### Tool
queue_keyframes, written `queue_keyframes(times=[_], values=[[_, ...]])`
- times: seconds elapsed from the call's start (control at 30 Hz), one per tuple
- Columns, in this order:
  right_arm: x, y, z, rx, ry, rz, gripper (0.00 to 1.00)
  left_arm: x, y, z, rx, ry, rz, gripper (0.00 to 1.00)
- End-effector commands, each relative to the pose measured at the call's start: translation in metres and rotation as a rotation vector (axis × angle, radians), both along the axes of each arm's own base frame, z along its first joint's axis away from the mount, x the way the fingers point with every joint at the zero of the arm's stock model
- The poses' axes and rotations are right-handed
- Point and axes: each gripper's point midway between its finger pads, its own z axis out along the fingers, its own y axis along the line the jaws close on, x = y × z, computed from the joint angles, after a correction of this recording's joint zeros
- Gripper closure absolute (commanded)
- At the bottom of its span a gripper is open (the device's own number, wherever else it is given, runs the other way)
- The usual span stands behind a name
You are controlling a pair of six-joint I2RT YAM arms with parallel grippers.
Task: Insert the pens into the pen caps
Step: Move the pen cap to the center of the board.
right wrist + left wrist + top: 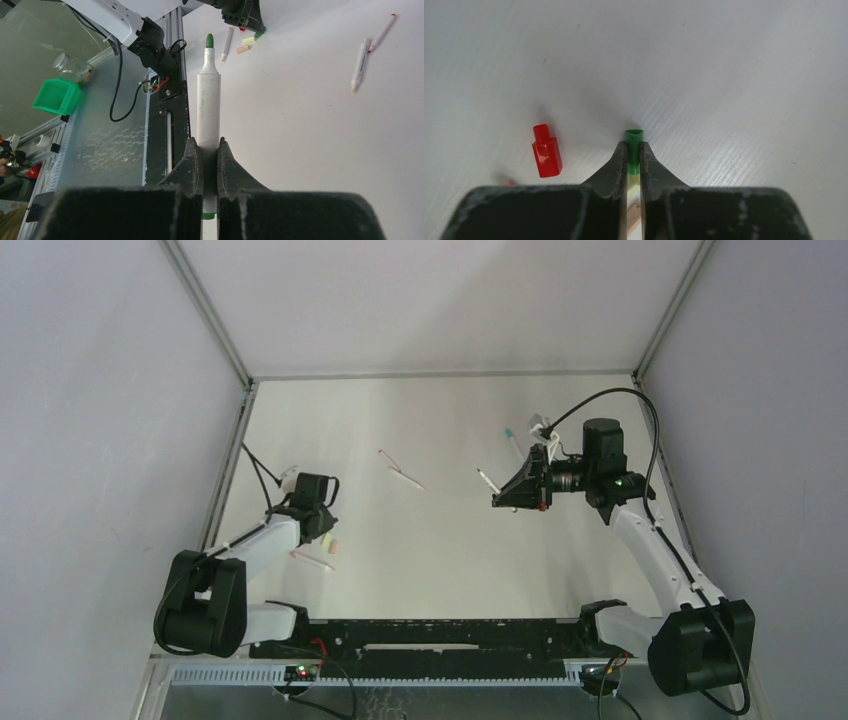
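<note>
The green cap (633, 136), pinched at one end by the closed left tool (633, 149) at the lower middle of the left wrist view, could be tilted or squeezed out if the green-tipped pen (208, 105), gripped by the closed right tool (207, 144), is pushed in off-axis. The pen's bare tip is shown best by the right wrist view, and the hold on the cap best by the left one.

A small green plastic cap (633, 137) stands out against the pale grey-white bench (724, 75), whose surface carries fine parallel ribbing. Left of the green cap, a blocky plastic cap (546, 152) is glossy red. The left gripper (633, 150) has matte black jaws scuffed grey. A thin white-barrelled marker pen (208, 100) has a green tip, a green tail end and faint green smears.
</note>
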Motion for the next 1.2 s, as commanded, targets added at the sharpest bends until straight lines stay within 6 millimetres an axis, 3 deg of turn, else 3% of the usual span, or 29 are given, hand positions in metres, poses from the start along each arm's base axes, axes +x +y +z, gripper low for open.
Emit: queue_keyframes(times=[0.0, 0.13, 0.4, 0.53, 0.77, 0.9, 1.17], values=[[-0.004, -0.002, 0.015, 0.023, -0.060, 0.012, 1.00, 0.008, -0.009, 0.011, -0.023, -0.010, -0.071, 0.91], [-0.003, -0.002, 0.015, 0.023, -0.057, 0.012, 1.00, 0.018, -0.023, 0.020, -0.042, -0.045, -0.165, 0.93], [-0.003, -0.003, 0.015, 0.019, -0.069, 0.009, 1.00, 0.037, -0.108, 0.046, -0.091, -0.125, -0.579, 0.93], [-0.003, -0.004, 0.015, 0.017, -0.075, 0.005, 1.00, 0.020, -0.169, 0.046, -0.155, -0.125, -0.872, 0.94], [-0.003, -0.004, 0.015, 0.016, -0.078, 0.002, 1.00, -0.019, -0.241, 0.037, -0.123, -0.095, -1.210, 0.94], [-0.003, -0.005, 0.015, 0.016, -0.078, 0.001, 1.00, -0.035, -0.262, 0.035, -0.079, -0.083, -1.326, 0.94], [-0.002, -0.005, 0.014, 0.014, -0.080, -0.002, 1.00, -0.042, -0.266, 0.017, -0.022, 0.014, -1.368, 0.93]])
